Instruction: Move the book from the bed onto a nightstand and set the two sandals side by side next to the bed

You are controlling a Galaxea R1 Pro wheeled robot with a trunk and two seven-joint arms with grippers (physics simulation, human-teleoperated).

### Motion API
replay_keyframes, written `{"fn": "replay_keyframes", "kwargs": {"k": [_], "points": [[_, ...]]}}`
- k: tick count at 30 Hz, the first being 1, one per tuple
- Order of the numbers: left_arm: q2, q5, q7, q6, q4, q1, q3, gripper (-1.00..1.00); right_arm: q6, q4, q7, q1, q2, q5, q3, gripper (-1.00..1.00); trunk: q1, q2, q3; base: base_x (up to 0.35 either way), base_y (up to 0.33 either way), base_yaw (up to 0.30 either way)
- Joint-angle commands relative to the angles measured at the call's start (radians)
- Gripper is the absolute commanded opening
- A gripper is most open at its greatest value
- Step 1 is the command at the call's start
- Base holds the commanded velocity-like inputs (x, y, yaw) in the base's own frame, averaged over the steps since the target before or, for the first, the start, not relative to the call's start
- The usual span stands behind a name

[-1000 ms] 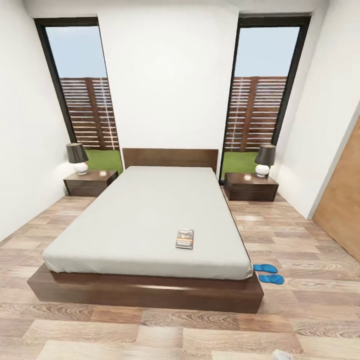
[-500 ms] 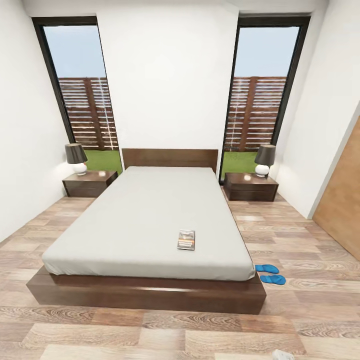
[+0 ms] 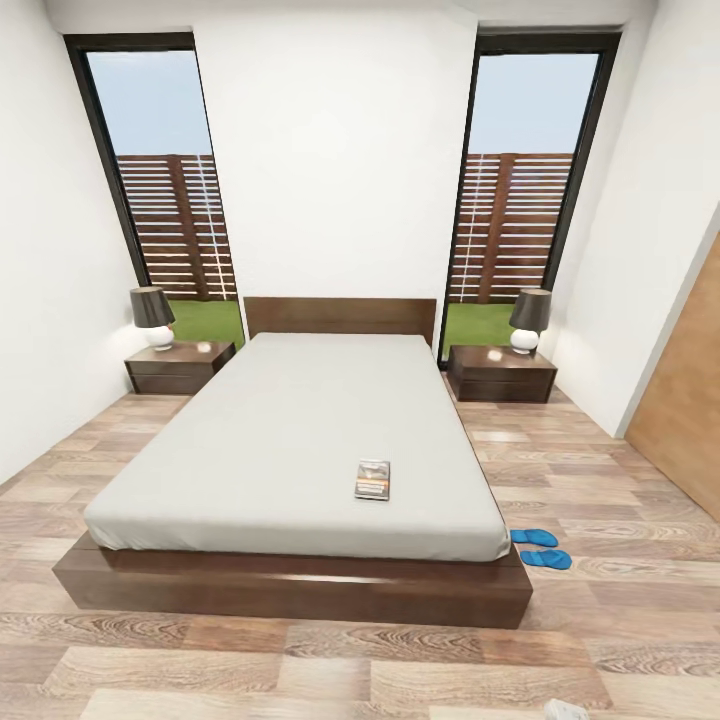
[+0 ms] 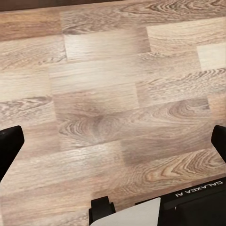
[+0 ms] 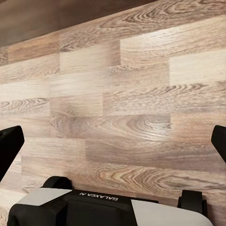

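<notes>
The paperback book (image 3: 372, 479) lies on the bed (image 3: 290, 440) toward its foot, at about five o'clock. Both blue sandals (image 3: 538, 548) sit together on the floor (image 3: 300, 680) by that corner. Left gripper (image 4: 113, 146) and right gripper (image 5: 113, 141) hang spread wide over bare planks.

The book (image 3: 372, 479) lies on the bed (image 3: 290, 440); a nightstand (image 3: 179, 366) flanks each side; sandals (image 3: 539, 548) lie right.
</notes>
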Motion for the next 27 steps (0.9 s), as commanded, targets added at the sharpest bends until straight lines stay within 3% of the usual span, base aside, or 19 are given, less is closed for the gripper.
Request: {"fn": "replay_keyframes", "kwargs": {"k": [1, 12, 22, 27], "points": [[0.0, -0.009, -0.003, -0.003, 0.001, -0.001, 0.009, 1.0, -0.001, 0.004, 0.004, -0.002, 0.0, -0.001, -0.008, 1.0, 0.0, -0.001, -0.001, 0.0, 0.0, 0.0], [0.001, -0.009, -0.003, -0.007, 0.0, -0.001, 0.009, 1.0, -0.001, 0.004, 0.004, -0.002, -0.001, -0.003, -0.008, 1.0, 0.0, -0.001, -0.001, 0.008, 0.0, 0.0], [-0.001, -0.009, -0.003, -0.008, 0.0, -0.001, 0.009, 1.0, -0.001, 0.004, 0.004, -0.002, 0.0, -0.003, -0.008, 1.0, 0.0, -0.001, -0.001, 0.269, 0.0, 0.0], [-0.001, -0.009, -0.003, -0.009, 0.0, -0.001, 0.009, 1.0, -0.001, 0.004, 0.004, -0.002, 0.0, -0.001, -0.008, 1.0, 0.0, -0.001, -0.001, 0.084, 0.0, 0.0]]}}
